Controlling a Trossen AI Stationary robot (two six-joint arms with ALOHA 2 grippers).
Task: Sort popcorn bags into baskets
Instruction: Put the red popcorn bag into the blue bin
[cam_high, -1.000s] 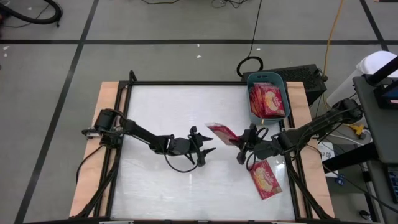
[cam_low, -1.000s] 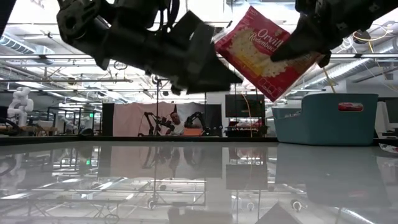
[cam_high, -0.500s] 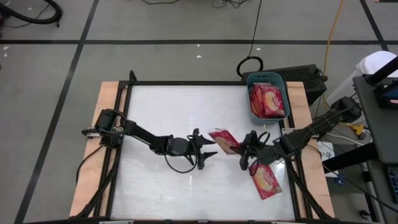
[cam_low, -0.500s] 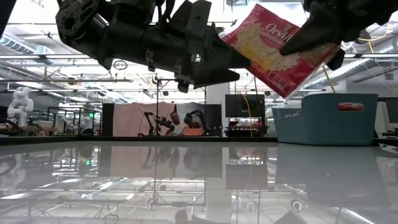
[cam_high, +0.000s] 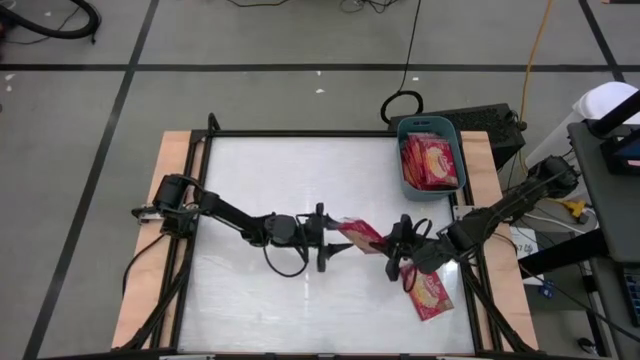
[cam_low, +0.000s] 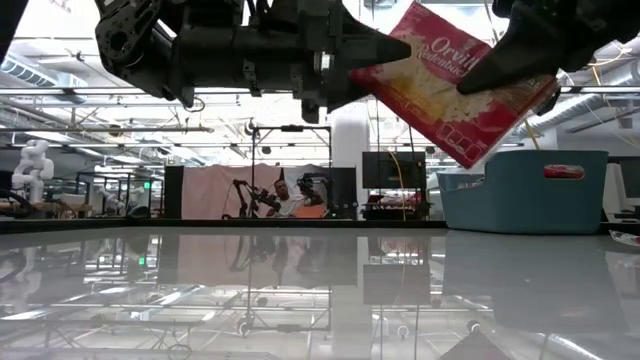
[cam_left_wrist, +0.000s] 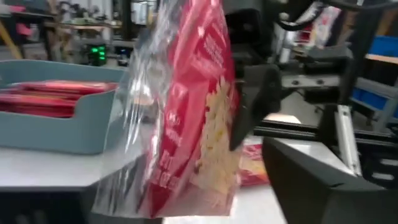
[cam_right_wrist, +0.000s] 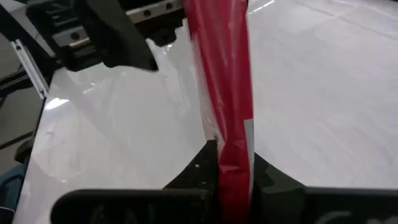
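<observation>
A red popcorn bag (cam_high: 358, 233) with a yellow popcorn picture hangs in the air between the two arms; it also shows in the low view (cam_low: 440, 90) and edge-on in the right wrist view (cam_left_wrist: 199, 112). My right gripper (cam_high: 397, 247) is shut on its right end. My left gripper (cam_high: 335, 238) is open, with one finger on each side of the bag's left end. The teal basket (cam_high: 428, 121) stands at the far right corner and holds several bags (cam_high: 430, 162). One more bag (cam_high: 428, 292) lies flat on the table, near the right gripper. My right gripper pinches the bag's right end (cam_right_wrist: 235, 152) between its two fingers, coming level from the table's right. The bag is lifted clear and stands on edge, tilted, with its picture face toward the near side. My left gripper's finger (cam_low: 395, 45) overlaps the bag's upper left corner; I cannot tell whether it touches.
The white tabletop (cam_high: 260, 180) has a black frame around it and wooden strips on both sides. The two arms meet end to end over its middle. Beyond the table's far edge, the low view shows a lab room with a seated person (cam_low: 282, 196).
My right gripper has carried the bag a little toward the near edge and raised it slightly in the low view. My left gripper has moved toward the table's right, up to the bag, and its open fingers now flank the bag's left end.
</observation>
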